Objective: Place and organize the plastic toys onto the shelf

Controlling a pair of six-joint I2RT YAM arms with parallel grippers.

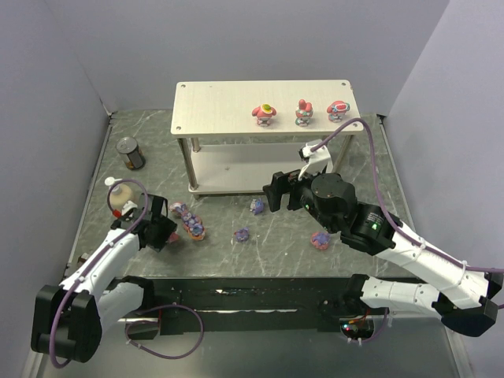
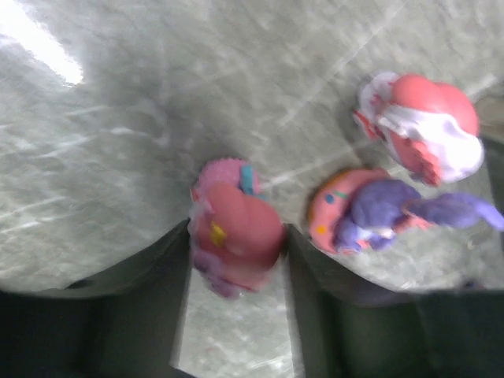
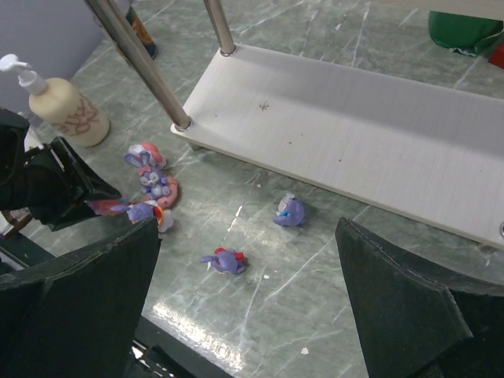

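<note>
Atop the shelf (image 1: pixel 220 106), three pink toys (image 1: pixel 304 113)

Blur smears the pink toy (image 2: pixel 236 236) in the left gripper (image 2: pixel 238 268), the grip unclear. A purple toy (image 2: pixel 394 213) runs off the picture's right edge. On the shelf (image 1: pixel 213 102) by the desk's far edge, three toys (image 1: pixel 302 112) are too small for detail.

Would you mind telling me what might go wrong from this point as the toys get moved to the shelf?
The left fingers flank a pink toy with two neighbours crowded beside it; lifting may scatter them.
The pump bottle stands right by the left arm and could be tipped on the swing.
Three toys already stand on the shelf; a careless placement may topple them.
</note>
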